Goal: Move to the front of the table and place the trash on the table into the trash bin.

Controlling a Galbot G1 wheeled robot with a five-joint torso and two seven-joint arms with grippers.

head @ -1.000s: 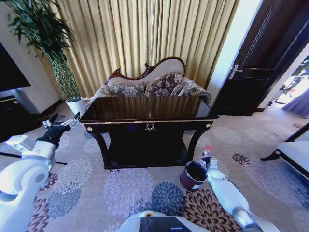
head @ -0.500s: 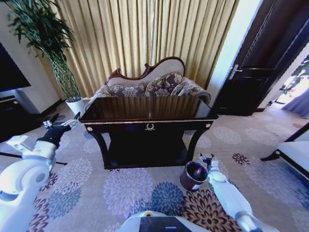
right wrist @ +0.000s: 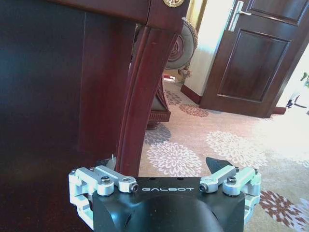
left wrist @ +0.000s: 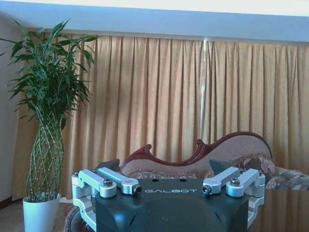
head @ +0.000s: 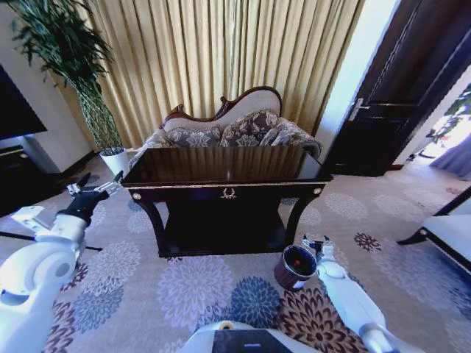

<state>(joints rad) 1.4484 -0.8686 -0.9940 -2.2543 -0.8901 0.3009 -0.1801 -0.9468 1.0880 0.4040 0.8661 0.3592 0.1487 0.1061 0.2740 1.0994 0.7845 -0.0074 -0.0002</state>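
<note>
The dark glossy table (head: pixel 224 165) stands straight ahead, and its curved leg (right wrist: pixel 140 87) rises close in the right wrist view. The round brown trash bin (head: pixel 282 273) sits on the carpet by the table's front right leg. Inside the bin I see the red cap of the trash bottle (head: pixel 296 261). My right gripper (head: pixel 316 244) hovers just beside and above the bin's rim, open and holding nothing (right wrist: pixel 164 163). My left gripper (head: pixel 94 188) is raised off the table's left end, open and not holding anything.
A patterned sofa (head: pixel 235 129) stands behind the table before gold curtains. At the left are a tall plant in a white pot (head: pixel 114 158) and a black TV stand (head: pixel 18 173). A dark door (head: pixel 390 110) and a low bench (head: pixel 449 232) are at the right.
The bottle left my right gripper and dropped into the bin; the gripper opened and stayed beside the rim. The left arm has not moved.
</note>
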